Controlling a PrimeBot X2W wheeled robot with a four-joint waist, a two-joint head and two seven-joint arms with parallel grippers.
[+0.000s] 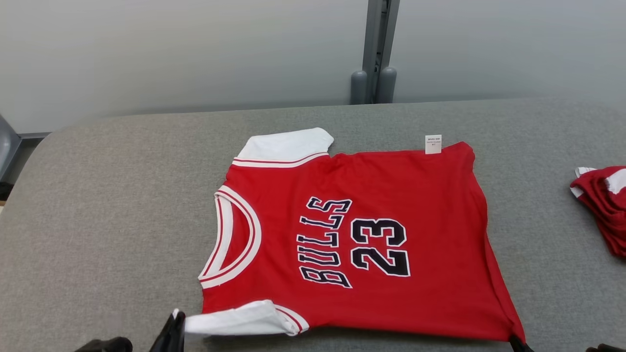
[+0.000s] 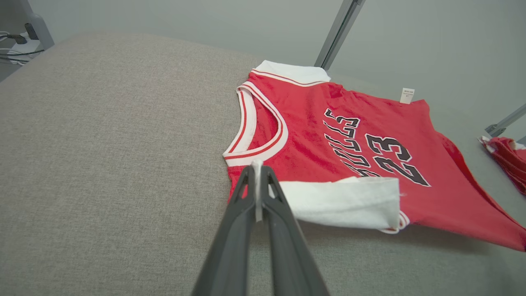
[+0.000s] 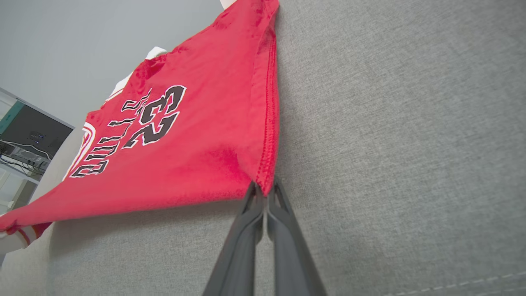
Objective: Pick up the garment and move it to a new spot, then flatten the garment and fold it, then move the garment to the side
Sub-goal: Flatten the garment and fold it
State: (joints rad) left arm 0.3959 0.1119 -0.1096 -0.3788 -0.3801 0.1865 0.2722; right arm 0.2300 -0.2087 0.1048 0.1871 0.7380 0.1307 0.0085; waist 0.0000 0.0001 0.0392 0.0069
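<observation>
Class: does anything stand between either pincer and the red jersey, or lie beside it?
Nothing: the left pincer grips the jersey by its white sleeve, the right pincer by its hem corner. Another red garment lies far right.

Soft, even brightness, faint shadow beneath the garment [image 2: 312, 139], sharp focus, wide-angle stretch at wrist-view edges.

Likely a robot lab or test bay; a grey cloth-covered table [image 1: 98, 205] stands before plain grey partition panels [image 1: 171, 49] joined by a metal post [image 1: 379, 44]; past the table's left end lie loose cables [image 2: 16, 45] and a shelf of electronics [image 3: 28, 144].
</observation>
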